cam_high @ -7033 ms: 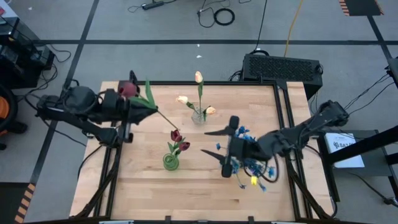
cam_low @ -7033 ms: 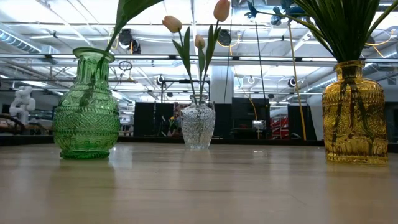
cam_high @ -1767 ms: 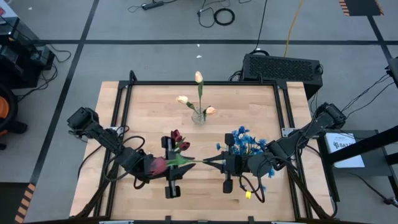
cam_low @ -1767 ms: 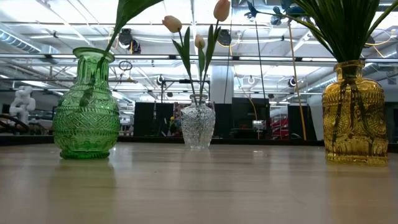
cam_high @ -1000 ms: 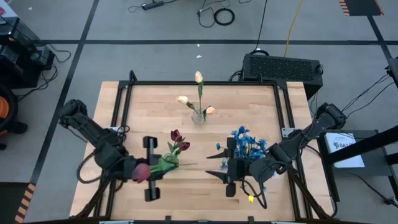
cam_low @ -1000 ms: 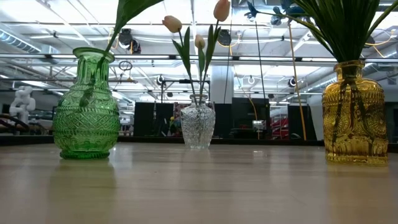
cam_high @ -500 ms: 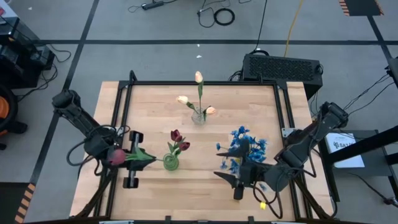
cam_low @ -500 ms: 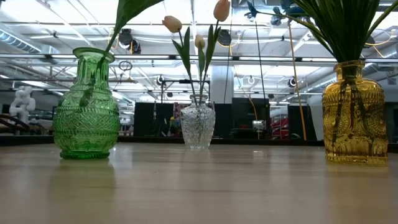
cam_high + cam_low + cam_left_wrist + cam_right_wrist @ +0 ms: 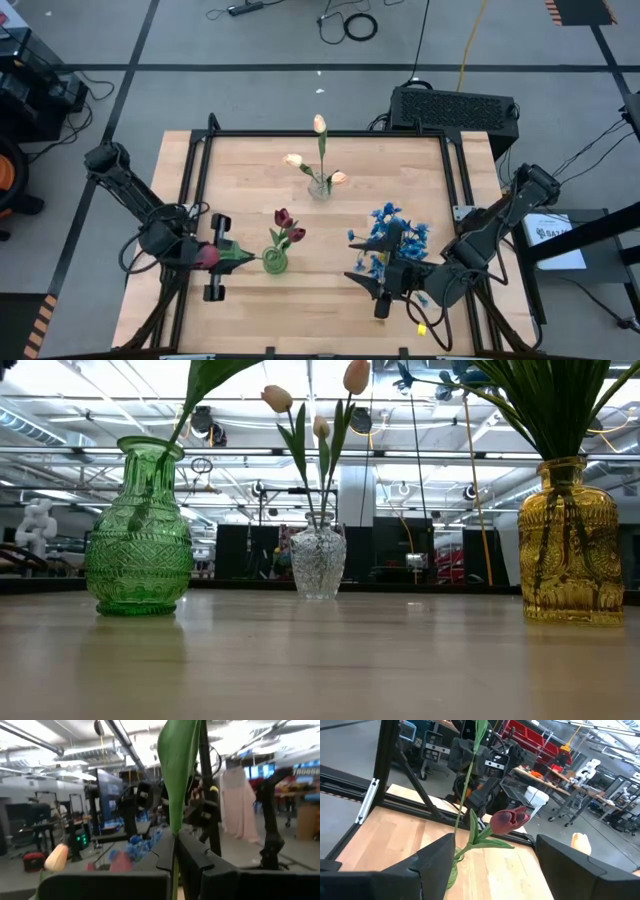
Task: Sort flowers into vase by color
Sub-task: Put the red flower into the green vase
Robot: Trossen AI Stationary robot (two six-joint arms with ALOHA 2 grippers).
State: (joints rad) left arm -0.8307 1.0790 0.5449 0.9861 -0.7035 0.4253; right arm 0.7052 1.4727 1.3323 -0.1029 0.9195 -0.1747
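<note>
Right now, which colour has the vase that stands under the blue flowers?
Amber yellow glass with a pressed pattern; the vase shows best in the low view, green stems inside.

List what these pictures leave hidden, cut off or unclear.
- Low view: the green vase's red blooms and the yellow vase's blue blooms are cut off by the top edge; neither arm shows.
- High view: the left gripper covers the stem of the red tulip it holds, so whether the stem tip is in the vase cannot be told.
- Left wrist view: a green leaf blocks the middle; the flowers beyond are blurred.
</note>
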